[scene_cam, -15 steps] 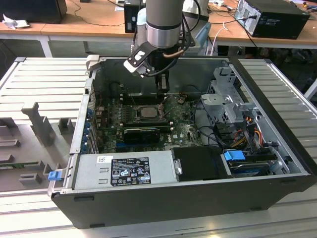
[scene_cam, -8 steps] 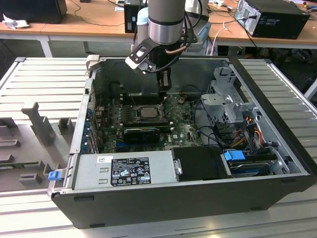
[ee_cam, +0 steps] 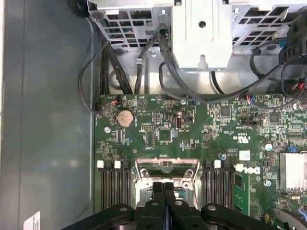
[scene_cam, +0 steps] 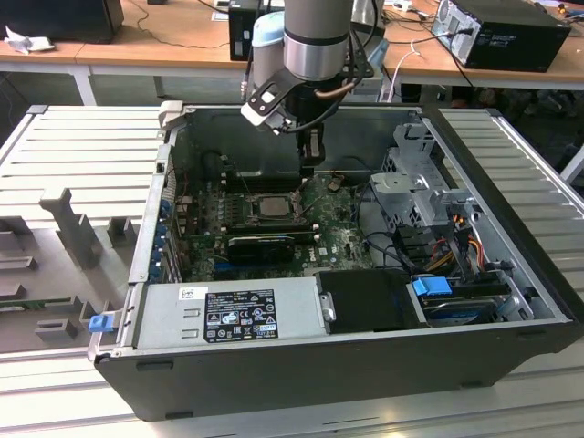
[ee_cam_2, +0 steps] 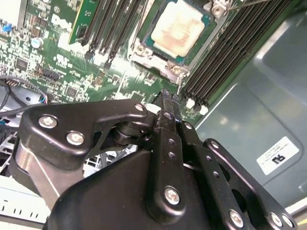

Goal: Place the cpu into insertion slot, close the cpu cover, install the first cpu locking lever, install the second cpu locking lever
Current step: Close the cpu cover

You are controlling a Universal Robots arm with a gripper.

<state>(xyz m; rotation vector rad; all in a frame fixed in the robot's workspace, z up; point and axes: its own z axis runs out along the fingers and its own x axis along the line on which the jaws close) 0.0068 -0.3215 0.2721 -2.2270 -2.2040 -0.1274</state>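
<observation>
The cpu (ee_cam_2: 180, 28), a small square chip with a dull silver top, sits in the insertion slot (ee_cam_2: 144, 50) on the green board, and it also shows under the arm in the exterior view (scene_cam: 271, 206). The cpu cover (ee_cam_2: 160, 61) looks like the silvery frame lying flat around the chip. My gripper (ee_cam_2: 169, 98) hangs just above the board beside one corner of the slot. Its black fingers are pressed together, shut with nothing between them. In the first wrist view the fingers (ee_cam: 164, 189) hide most of the slot's frame (ee_cam: 165, 165). The gripper (scene_cam: 310, 162) is inside the open computer case.
Rows of black memory slots (ee_cam_2: 225, 52) flank the socket on both sides. A long black graphics card (scene_cam: 263, 245) lies in front of it. The grey drive cage (scene_cam: 424, 182) with cables (ee_cam: 168, 72) stands toward the exterior view's right. The power supply (scene_cam: 237, 310) is at the front.
</observation>
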